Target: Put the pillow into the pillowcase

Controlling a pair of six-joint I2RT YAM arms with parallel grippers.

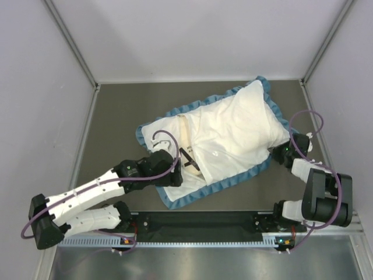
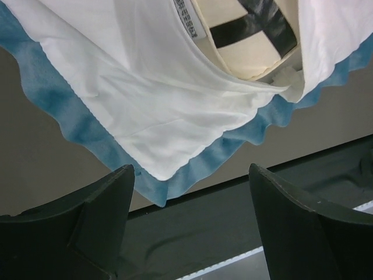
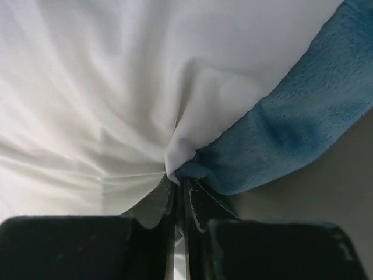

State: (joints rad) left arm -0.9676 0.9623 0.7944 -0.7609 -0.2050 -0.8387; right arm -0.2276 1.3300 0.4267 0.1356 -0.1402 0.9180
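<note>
My right jaws are clamped on the ruffled edge of the white-lined, blue-frilled fabric pillowcase (image 3: 116, 87). My left jaws stand spread apart just beside its near corner on the grey bench (image 1: 116, 116). The plump cream pillow (image 2: 250, 52) shows inside the case mouth beyond them.

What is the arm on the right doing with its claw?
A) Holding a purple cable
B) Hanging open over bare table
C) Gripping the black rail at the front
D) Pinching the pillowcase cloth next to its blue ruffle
D: in the right wrist view the right gripper is closed on a fold of the pillowcase, with white cloth and blue ruffle bunched at its tips.
</note>
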